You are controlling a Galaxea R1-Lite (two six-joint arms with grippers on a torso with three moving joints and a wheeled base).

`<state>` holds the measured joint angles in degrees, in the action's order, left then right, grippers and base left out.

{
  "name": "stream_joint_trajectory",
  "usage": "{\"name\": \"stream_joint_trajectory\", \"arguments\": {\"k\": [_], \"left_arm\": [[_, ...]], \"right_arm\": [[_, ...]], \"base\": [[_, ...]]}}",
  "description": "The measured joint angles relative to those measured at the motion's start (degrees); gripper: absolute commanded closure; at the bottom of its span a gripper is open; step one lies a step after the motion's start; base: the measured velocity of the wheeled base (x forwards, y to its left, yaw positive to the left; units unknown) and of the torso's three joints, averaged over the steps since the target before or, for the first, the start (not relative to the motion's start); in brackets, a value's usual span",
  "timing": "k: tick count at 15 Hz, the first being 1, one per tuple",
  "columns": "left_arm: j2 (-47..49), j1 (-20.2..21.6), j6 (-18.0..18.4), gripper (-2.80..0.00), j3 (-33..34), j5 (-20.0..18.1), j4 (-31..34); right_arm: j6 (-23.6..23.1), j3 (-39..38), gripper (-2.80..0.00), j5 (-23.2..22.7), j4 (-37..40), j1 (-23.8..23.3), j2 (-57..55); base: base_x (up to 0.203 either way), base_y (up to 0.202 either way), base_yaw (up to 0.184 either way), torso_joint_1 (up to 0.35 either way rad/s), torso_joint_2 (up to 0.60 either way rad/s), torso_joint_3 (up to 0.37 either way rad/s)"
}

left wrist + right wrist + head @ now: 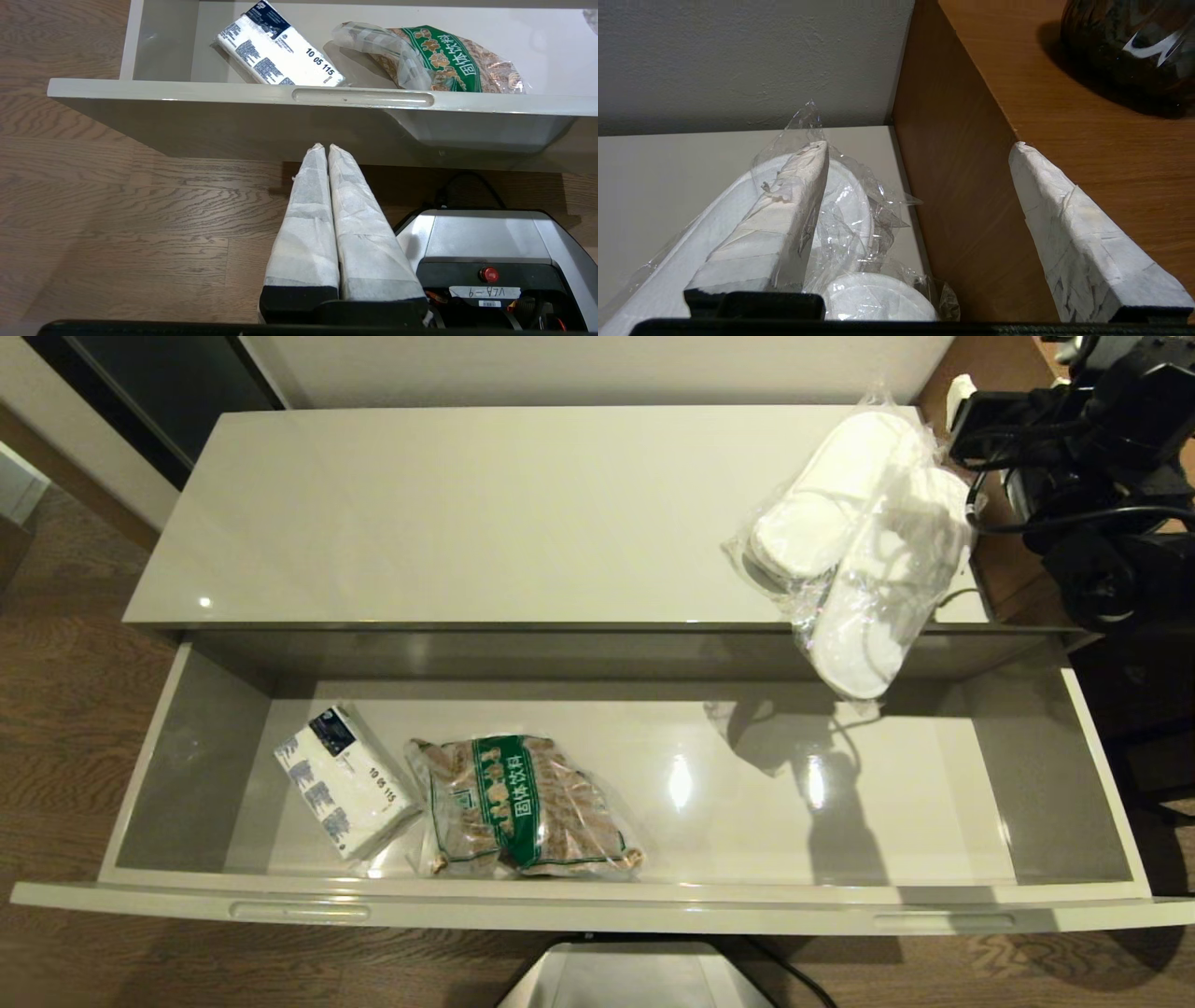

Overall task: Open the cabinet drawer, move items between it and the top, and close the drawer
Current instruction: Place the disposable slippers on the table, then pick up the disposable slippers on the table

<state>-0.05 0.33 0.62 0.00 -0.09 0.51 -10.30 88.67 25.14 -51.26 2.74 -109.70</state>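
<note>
In the head view the drawer (597,896) stood pulled fully out below the top (467,513). Two bagged slippers (854,546) lay at the top's right end, one partly across the other; the nearer one hung over the front edge above the open drawer. Inside the drawer, toward its left, a tissue pack (344,781) lay just beside a snack bag (518,805) with a green label. The right arm (1088,476) hung dark over the brown desk (1004,569) right of the slippers; its jaws were partly hidden from this camera.

In the left wrist view the left gripper (326,148) hung low in front of the drawer's face, its jaws pressed together on nothing, above the wood floor (117,210). The tissue pack (280,53) and snack bag (439,60) showed over the drawer's rim.

In the right wrist view the right gripper (920,144) had its jaws wide apart and gripped nothing. One finger (784,205) showed in front of the slippers' crinkled plastic (845,219); the other stood over the desk (1064,93). The desk's side panel ran between them.
</note>
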Motion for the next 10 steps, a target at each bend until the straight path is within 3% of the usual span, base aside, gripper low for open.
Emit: {"name": "stream_joint_trajectory", "arguments": {"k": [2,7,8,10], "left_arm": [[-0.01,-0.11,0.0,0.0,0.0,0.01,-0.07],[-0.02,0.13,0.0,0.0,0.0,-0.04,0.0],[-0.02,0.0,0.0,0.0,0.0,-0.01,0.01],[0.0,-0.02,-0.02,0.0,0.0,-0.01,0.01]], "right_arm": [[0.17,0.07,-2.8,1.23,4.93,-0.46,2.86],[2.22,1.27,-2.8,0.48,28.29,0.98,11.73],[2.72,1.44,0.0,0.5,33.63,1.54,13.96],[3.43,1.84,0.0,1.04,42.53,3.05,18.37]], "base": [[0.0,0.0,0.0,0.0,0.0,0.0],[0.0,0.0,0.0,0.0,0.0,0.0],[0.0,0.0,0.0,0.0,0.0,0.0],[0.0,0.0,0.0,0.0,0.0,0.0]]}}
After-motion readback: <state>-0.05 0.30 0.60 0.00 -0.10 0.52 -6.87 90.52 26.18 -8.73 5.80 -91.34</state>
